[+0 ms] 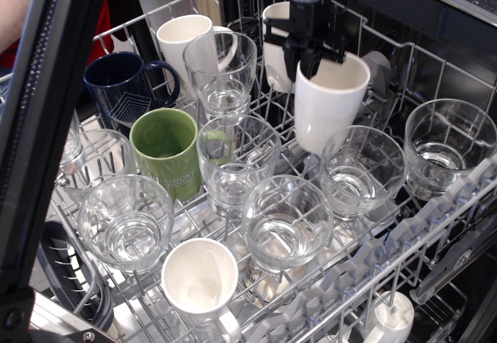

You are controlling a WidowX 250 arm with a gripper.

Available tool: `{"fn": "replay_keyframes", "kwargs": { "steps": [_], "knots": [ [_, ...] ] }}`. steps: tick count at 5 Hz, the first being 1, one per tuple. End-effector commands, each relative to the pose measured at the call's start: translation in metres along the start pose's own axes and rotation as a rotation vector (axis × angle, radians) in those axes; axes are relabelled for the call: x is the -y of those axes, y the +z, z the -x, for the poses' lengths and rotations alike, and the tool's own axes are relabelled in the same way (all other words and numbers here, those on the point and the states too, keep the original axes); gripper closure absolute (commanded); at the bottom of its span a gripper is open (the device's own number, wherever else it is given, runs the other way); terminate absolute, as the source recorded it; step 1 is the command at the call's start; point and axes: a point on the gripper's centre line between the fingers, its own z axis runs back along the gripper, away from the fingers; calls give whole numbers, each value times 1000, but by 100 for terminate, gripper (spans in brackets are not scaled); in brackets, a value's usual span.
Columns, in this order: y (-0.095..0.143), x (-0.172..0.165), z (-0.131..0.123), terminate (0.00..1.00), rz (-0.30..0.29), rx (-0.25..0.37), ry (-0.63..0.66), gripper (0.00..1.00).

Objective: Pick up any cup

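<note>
One target: the cup (330, 106), plain glossy white and straight-sided, sits upright in the far middle of the dish rack (435, 226), its mouth open to the ceiling.
Gripper: the gripper (305, 62) comes down from above and is clenched on the cup's near-left rim, one finger inside the mouth and one outside as far as can be judged; the dark fingers overlap the wall there.
Cup height: its base looks raised a little above the rack wires, though glasses hide the bottom edge, so this is a judgement.
Neighbours: a clear glass (362, 171) stands just in front of the cup, another tall glass (220, 71) is to its left, and a second white mug (277, 40) lies just behind the gripper.
Others nearby: a green mug (167, 149) and a navy mug (123, 87) stand well to the left, out of the way.
Step in hand: lifting the cup free of the rack.
How to do it well: rise straight up, without swinging sideways, so the base clears the tines and the glass rims.
Grip care: a rim pinch on glazed ceramic can slip or let the cup pivot; hold firm pressure and move slowly.
Risk: a tilt toward the front glass could knock it.
</note>
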Motion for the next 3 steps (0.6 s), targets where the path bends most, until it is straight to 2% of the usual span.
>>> {"fn": "replay_keyframes", "kwargs": {
  "steps": [1, 2, 3],
  "knots": [
    [140, 0, -15, 0, 82, 156, -48, 100],
    [160, 0, -17, 0, 54, 118, -92, 100],
    [169, -1, -17, 100, -1, 122, -129, 100]
  ]
}}
